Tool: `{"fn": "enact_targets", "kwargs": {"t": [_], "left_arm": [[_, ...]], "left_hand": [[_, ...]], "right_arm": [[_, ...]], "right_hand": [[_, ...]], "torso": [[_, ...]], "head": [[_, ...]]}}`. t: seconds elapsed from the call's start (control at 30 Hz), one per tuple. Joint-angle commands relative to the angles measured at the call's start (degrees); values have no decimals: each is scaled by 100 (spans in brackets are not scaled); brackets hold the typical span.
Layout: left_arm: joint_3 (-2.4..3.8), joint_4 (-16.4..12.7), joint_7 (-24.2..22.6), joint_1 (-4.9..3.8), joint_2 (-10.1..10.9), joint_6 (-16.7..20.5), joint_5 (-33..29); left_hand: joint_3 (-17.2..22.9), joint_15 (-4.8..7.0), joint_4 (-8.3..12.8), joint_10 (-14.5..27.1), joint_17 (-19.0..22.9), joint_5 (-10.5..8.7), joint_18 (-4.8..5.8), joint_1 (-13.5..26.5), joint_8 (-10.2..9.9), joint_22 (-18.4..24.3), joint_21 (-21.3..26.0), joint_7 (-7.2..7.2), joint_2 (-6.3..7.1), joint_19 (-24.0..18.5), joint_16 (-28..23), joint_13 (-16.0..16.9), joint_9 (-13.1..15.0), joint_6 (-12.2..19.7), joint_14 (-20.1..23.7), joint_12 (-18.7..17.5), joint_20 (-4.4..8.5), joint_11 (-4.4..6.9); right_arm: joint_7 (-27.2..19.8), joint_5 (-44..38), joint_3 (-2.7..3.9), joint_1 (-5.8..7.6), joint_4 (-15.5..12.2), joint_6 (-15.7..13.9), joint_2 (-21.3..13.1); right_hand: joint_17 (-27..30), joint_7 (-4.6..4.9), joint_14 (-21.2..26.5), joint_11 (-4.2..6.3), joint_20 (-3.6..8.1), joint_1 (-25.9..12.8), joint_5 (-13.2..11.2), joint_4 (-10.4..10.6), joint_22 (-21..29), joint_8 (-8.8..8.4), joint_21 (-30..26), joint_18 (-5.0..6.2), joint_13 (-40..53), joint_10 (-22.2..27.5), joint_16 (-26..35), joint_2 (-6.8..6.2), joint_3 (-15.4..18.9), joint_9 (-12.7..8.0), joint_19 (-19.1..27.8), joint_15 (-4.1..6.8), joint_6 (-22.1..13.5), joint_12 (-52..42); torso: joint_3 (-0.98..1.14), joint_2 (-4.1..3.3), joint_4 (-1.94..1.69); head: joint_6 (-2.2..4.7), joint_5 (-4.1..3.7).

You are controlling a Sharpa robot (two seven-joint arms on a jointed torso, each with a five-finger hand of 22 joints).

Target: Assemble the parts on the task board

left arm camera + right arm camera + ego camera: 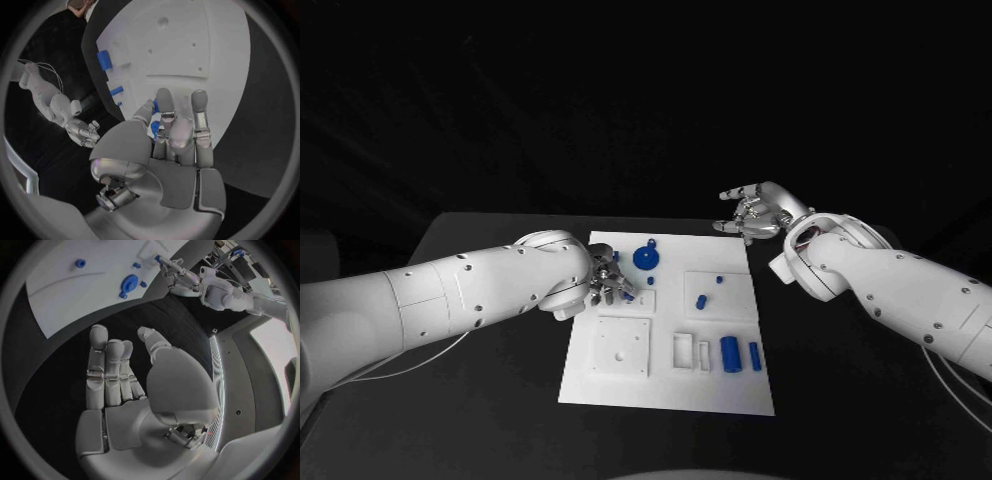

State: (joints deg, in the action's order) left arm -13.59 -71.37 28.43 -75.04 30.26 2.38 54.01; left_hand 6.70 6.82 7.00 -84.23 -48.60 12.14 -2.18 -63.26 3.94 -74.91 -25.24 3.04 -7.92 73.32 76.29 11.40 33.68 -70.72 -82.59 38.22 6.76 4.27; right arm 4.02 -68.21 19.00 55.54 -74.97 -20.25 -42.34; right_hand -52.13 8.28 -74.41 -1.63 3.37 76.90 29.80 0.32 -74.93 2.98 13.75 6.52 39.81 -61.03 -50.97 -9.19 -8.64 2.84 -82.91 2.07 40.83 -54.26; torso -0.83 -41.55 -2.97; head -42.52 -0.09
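On the task board [668,380], no legible writing.

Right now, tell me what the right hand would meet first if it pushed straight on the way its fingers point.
Probably bare black table, then the task board edge; the right hand is open, depth unclear.

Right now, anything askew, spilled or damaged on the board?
Nothing stands out. The task board lies flat and looks undamaged; blue parts sit on it, none spilled onto the table. The left robot hand pinches one small blue part.
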Motion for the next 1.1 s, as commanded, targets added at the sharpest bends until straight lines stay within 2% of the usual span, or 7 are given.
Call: {"fn": "enact_targets", "kwargs": {"t": [0.03,0.73,1.1], "left_arm": [[1,50,-2,-6,-51,-135,89],[-5,187,14,20,-183,-272,201],[-6,164,-1,26,-158,-293,329]], "left_hand": [[148,46,165,-261,0,39,2,-116,18,-101,38,-659,-78,40,25,6,2005,-1202,2,17,-3,76],[159,45,163,-261,15,38,3,-105,21,-102,38,-658,-92,37,21,5,2011,-1195,4,13,-3,75],[159,45,163,-261,15,38,3,-105,21,-102,38,-658,-92,37,21,5,2011,-1195,4,13,-3,75]], "right_arm": [[-30,12,4,-6,4,54,9],[-36,20,4,-9,11,70,25],[-41,31,4,-15,15,93,31]], "right_hand": [[0,-2,-9,6,2,-67,33,36,-122,-10,-2,74,-6,20,-16,12,10,5,-25,23,-31,-7],[0,-2,-9,6,2,-67,33,36,-122,-10,-2,74,-6,20,-16,12,10,5,-25,23,-31,-7],[1,-2,-8,6,3,-71,38,33,-120,-10,-9,74,-4,21,-14,21,8,5,-26,24,-35,-8]], "torso": [[-1,-6,2],[-14,-1,-8],[-6,4,-6]], "head": [[-8,-6],[-46,-20],[-64,-21]]}}
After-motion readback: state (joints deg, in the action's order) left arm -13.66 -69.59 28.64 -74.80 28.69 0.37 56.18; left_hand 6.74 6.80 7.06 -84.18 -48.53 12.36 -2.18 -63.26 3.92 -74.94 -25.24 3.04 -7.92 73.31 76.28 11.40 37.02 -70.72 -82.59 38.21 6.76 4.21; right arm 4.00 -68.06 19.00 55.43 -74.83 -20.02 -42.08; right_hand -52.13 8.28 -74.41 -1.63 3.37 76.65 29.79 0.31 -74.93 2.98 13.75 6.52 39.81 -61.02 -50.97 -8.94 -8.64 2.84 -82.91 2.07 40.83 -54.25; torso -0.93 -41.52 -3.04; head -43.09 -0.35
